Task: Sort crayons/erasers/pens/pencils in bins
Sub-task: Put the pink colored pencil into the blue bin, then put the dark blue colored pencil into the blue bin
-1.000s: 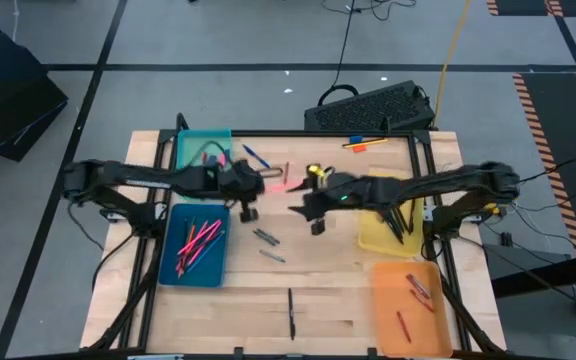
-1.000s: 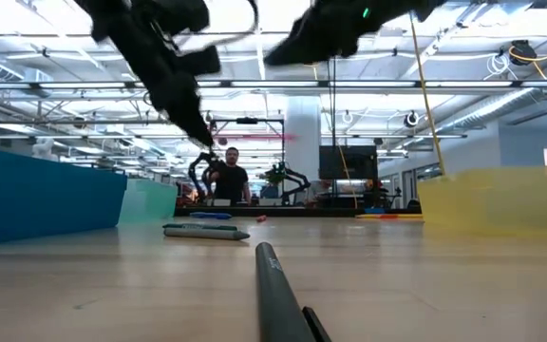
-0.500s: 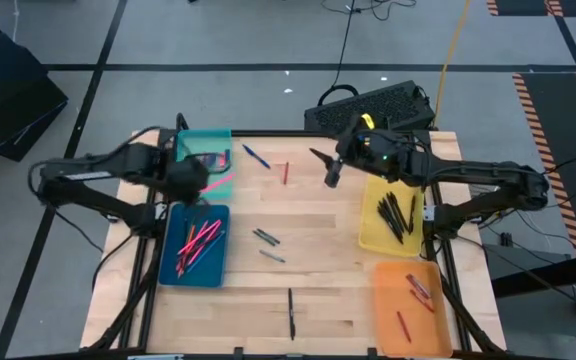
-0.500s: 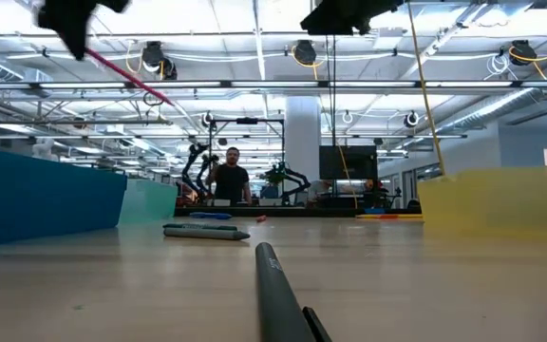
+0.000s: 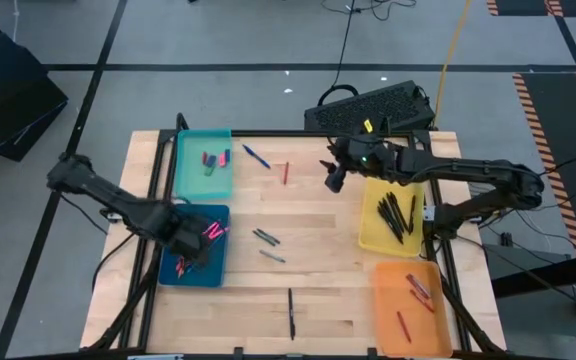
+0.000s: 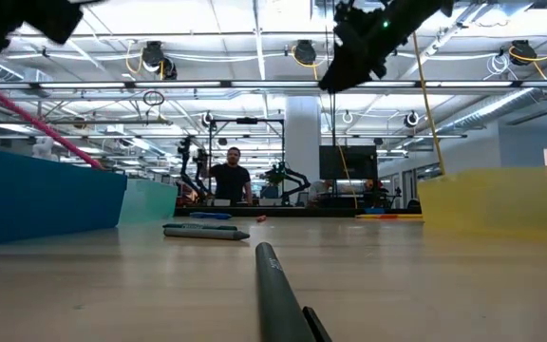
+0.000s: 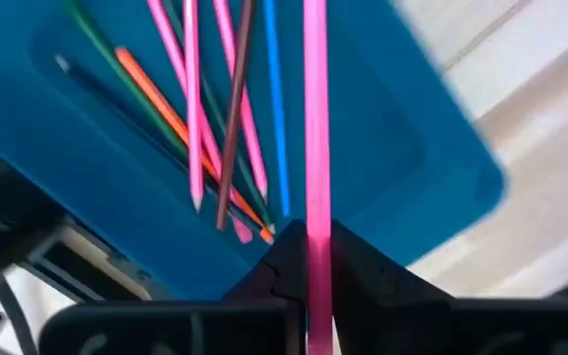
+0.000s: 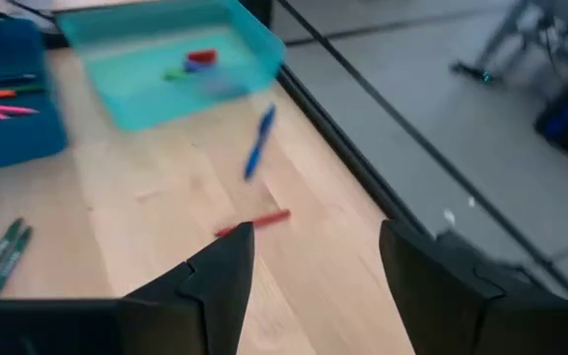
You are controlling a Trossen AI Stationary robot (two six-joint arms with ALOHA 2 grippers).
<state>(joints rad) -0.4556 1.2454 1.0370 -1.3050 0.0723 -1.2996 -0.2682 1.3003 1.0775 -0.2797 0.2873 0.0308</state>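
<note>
Holding a long pink pencil (image 7: 316, 148) pinched between its fingers, the left gripper (image 5: 190, 240) hung over the dark blue bin (image 5: 218, 272), at about nine o'clock on the table (image 5: 318, 250). To my eye the sensible finish was to lower the pencil until it lay roughly along the ones already there, then let go low, so it would not bounce over the shallow wall.

That blue bin held a loose fan of pencils (image 7: 190, 118), mostly pink, with orange, blue and a darker one. At eleven o'clock, the teal bin (image 5: 190, 175) held a few small erasers (image 5: 215, 160). The yellow bin (image 5: 370, 238), at three o'clock, carried several dark pens (image 5: 396, 215), and the orange bin (image 5: 386, 310), at about five, held a few crayons (image 5: 418, 290).

The right gripper (image 5: 334, 176) hovered near one o'clock, fingers spread and empty, just beside a red crayon (image 5: 286, 173) and a blue pen (image 5: 256, 157) lying loose on the wood. Two grey-green markers (image 5: 266, 238) lay mid-table, and a dark pen (image 5: 291, 312) lay at six.
</note>
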